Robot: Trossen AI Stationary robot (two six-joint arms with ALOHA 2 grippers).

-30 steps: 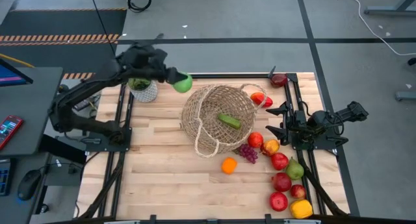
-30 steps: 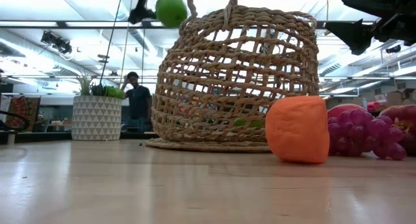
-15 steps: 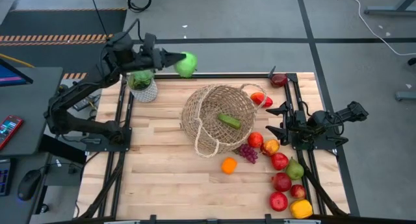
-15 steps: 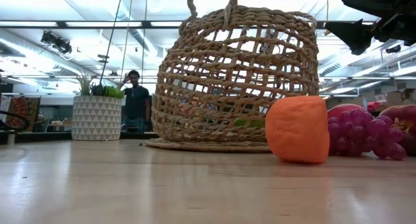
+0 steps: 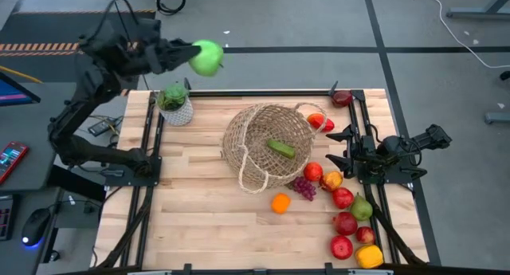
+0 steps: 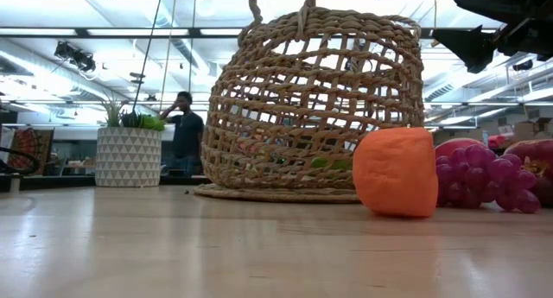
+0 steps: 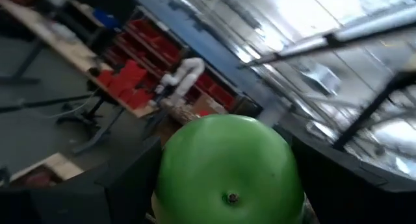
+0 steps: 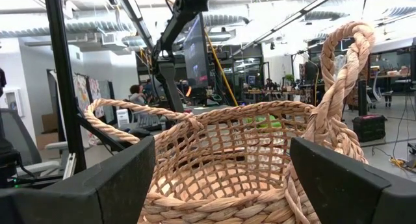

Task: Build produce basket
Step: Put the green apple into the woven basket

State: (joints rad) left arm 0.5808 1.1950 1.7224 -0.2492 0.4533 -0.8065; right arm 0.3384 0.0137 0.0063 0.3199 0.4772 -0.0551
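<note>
While the left gripper (image 5: pixel 185 56) pinches a green apple (image 5: pixel 207 58) aloft, beyond the table's far edge, presumably for carrying over, the basket (image 5: pixel 267 146) sits mid-table holding one cucumber (image 5: pixel 280 148); right gripper (image 5: pixel 339 147) waits spread beside it.

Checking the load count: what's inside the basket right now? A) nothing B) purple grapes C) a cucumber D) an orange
C. The high view shows one green cucumber lying in the basket; the orange and grapes sit on the table beside it.
</note>
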